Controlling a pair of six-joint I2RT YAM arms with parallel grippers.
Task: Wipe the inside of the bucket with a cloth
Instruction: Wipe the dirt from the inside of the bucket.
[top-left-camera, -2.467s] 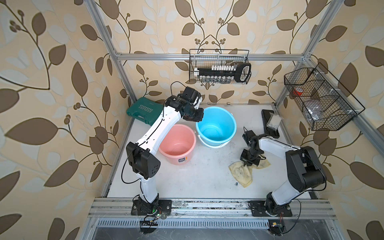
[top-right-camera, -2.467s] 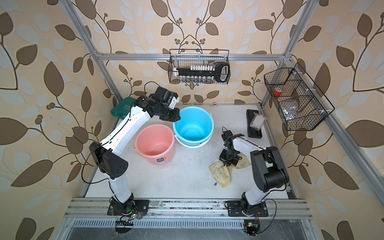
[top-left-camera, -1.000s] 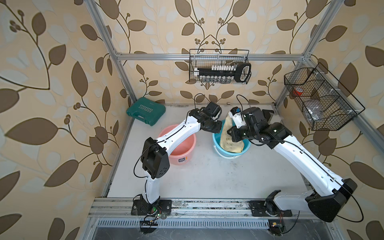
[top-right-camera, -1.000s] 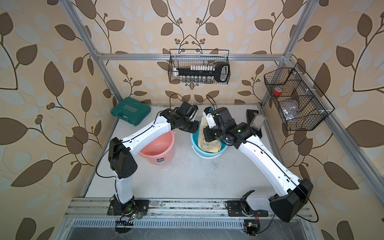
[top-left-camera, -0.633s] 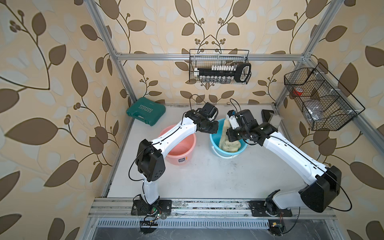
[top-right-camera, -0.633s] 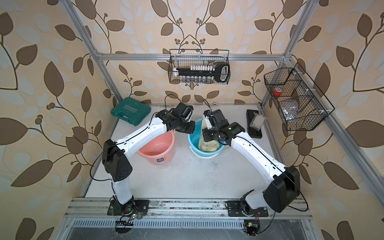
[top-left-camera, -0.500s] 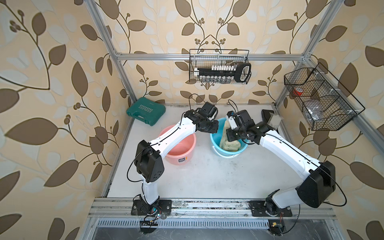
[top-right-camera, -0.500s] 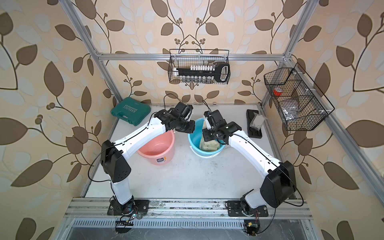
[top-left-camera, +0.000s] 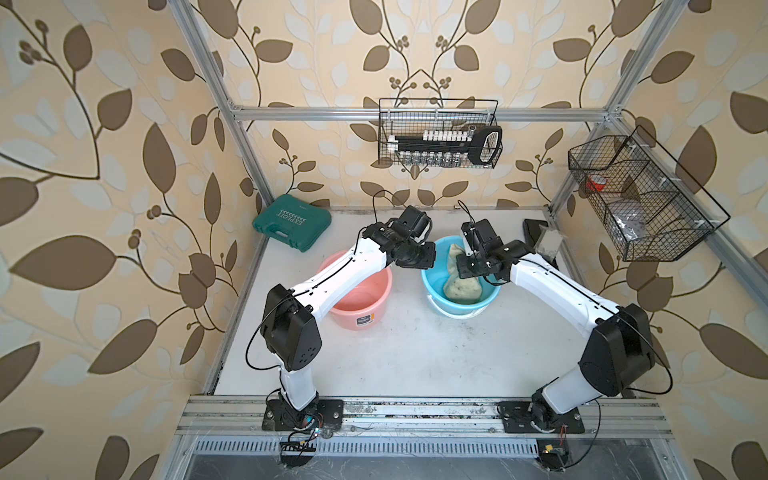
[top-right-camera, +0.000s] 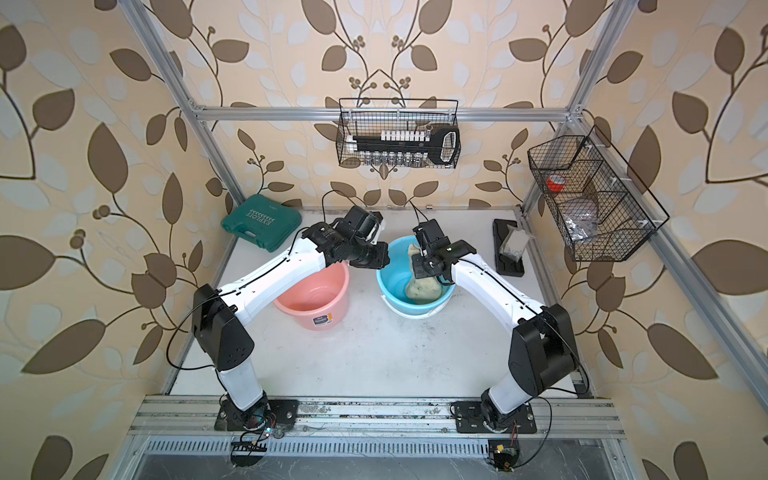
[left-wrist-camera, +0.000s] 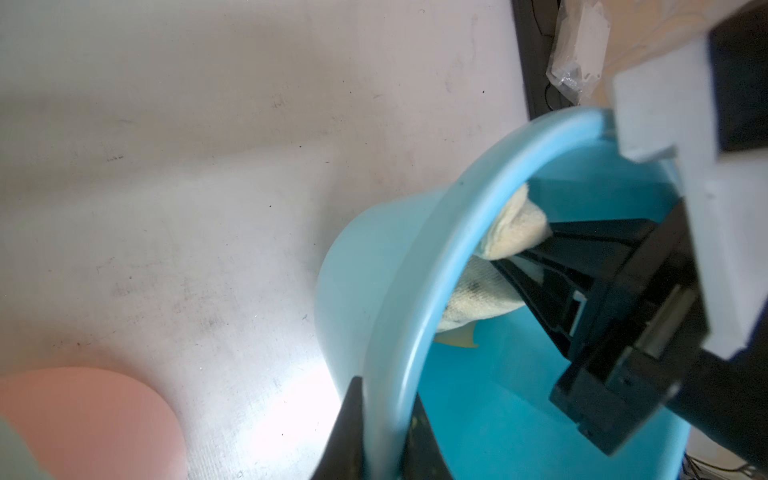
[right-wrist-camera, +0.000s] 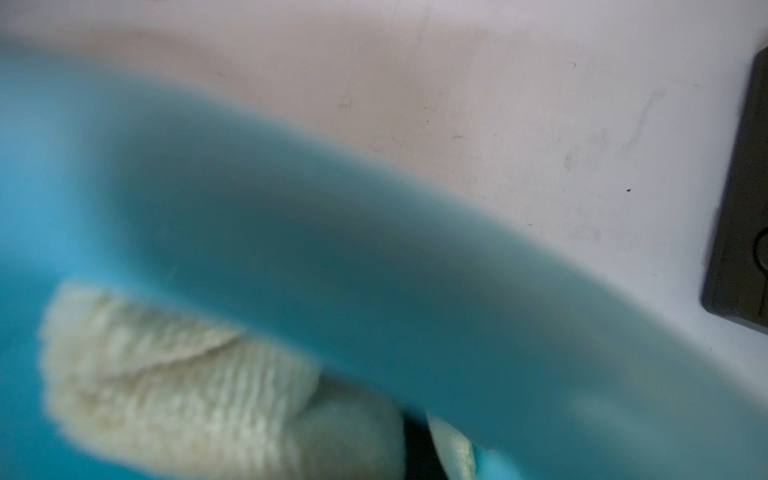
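Cloth (top-left-camera: 462, 286) looks light, soft and floppy, so grab a bunched fold. It's inside the blue bucket (top-left-camera: 453, 311), slumped down the 12 o'clock wall. Right jaws are clamped on it, and left jaws are pinching the rim near 10 o'clock.

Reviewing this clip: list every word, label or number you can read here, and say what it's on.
"EXPLOIT": white lettering on the green tool case, upside down to the camera.
Sticker on the pink bucket: too small to read.
Nothing else legible.
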